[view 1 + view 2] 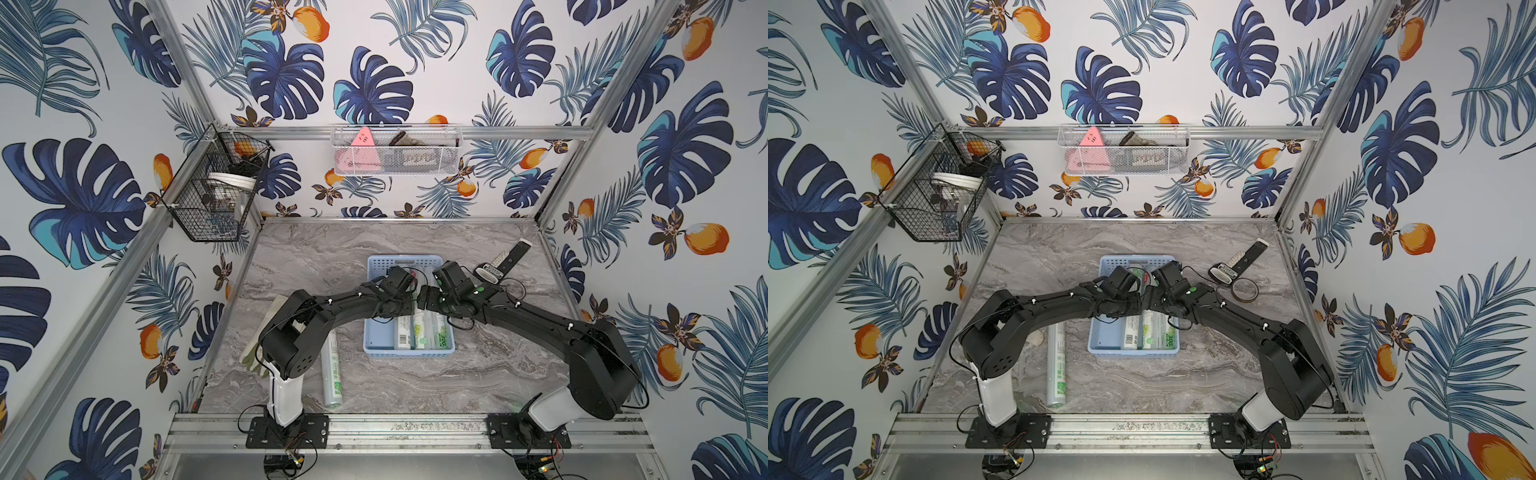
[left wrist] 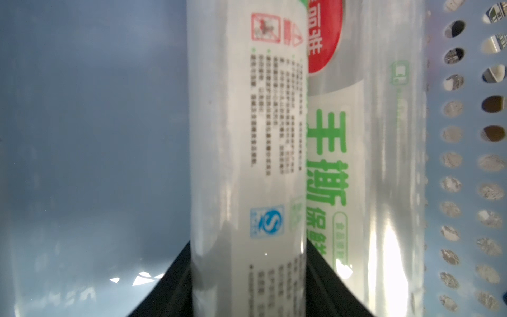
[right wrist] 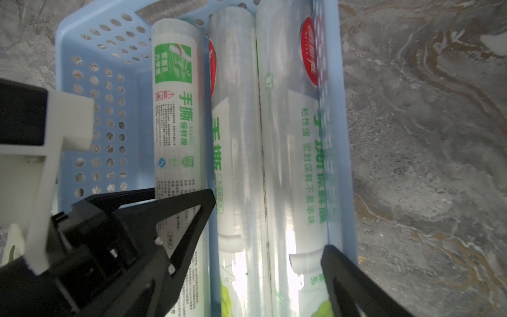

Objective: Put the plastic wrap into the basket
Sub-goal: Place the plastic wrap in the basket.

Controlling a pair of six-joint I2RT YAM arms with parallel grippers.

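In the basket (image 1: 409,354) the left gripper (image 2: 248,247) pinches one plastic wrap roll (image 2: 247,137); right gripper (image 3: 256,247) spread over two rolls (image 3: 290,164) at the 3 o'clock wall; 9 o'clock side bare; fourth roll (image 1: 332,365) outside, 8 o'clock

1. Light blue basket (image 1: 1133,354) sits mid-table (image 1: 1204,374), long sides running front to back.
2. Three plastic wrap rolls (image 1: 1148,334) lie side by side in its right half, lengthwise.
3. Fourth roll (image 1: 1056,365) on the table left of the basket, parallel and apart from it, far end under the left arm (image 1: 1059,301).
4. Left arm and right arm (image 1: 1233,319) arch in over the basket, wrists nearly meeting above its middle.
5. Tape ring (image 1: 1244,289) and black-handled tool (image 1: 1250,254) lie right of the basket.
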